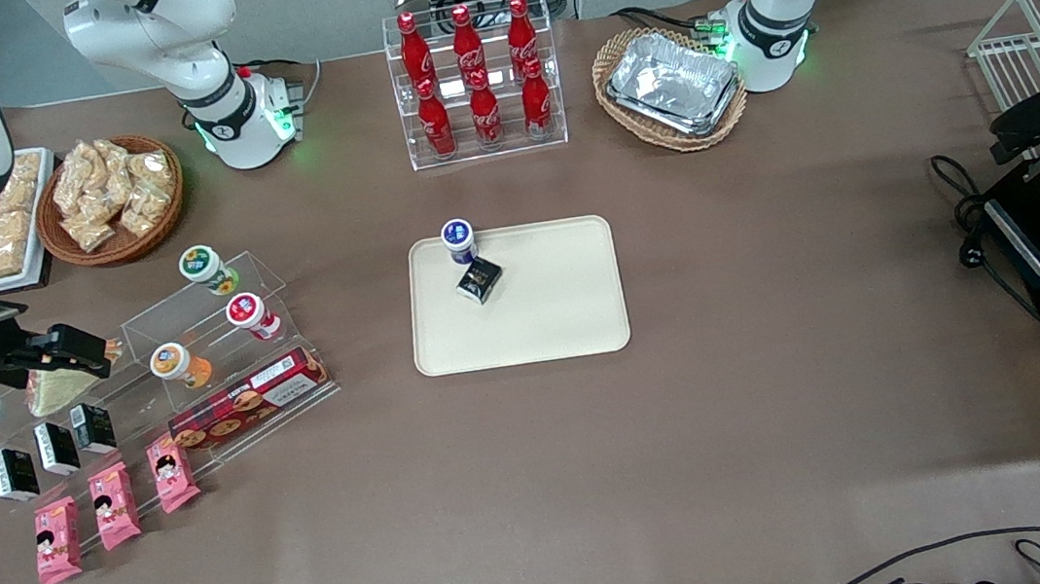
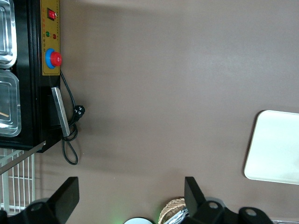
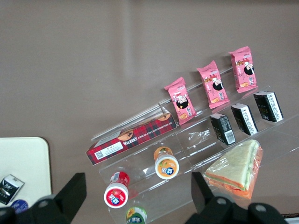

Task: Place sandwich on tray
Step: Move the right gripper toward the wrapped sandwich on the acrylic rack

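The gripper (image 1: 82,354) hangs spread above the sandwich (image 3: 236,169), which lies on the clear stand (image 3: 187,140) beside the black packets (image 3: 244,118), apex toward them. The tray (image 1: 572,315) is mostly bare.

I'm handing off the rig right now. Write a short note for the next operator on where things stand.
Hand: open, holding nothing, above the sandwich at the working arm's end of the table.
Sandwich: lying on the clear rack, not gripped.
Tray: mid-table, already carrying a small blue-lidded cup and a dark packet.
Done: approach only.
Left: grasp the sandwich, carry it over, set it on bare tray.
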{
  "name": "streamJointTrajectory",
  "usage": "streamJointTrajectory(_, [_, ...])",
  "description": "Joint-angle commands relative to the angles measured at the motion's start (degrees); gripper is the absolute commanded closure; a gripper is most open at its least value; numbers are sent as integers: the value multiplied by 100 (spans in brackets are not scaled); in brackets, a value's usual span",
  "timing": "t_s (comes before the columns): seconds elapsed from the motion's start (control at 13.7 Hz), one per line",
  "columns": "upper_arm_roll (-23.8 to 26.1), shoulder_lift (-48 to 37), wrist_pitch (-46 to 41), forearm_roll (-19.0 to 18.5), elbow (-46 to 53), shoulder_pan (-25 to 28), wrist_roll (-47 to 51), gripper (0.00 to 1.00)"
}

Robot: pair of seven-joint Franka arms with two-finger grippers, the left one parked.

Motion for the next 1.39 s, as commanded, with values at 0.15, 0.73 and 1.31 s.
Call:
streamJointTrajectory(0.15, [-12,72,31,65,118,-9,-13,0])
streamJointTrajectory(0.73, [-21,37,23,82,118,-18,-57,0])
streamJointTrajectory(1.31, [-100,19,40,-6,118,-62,-83,0])
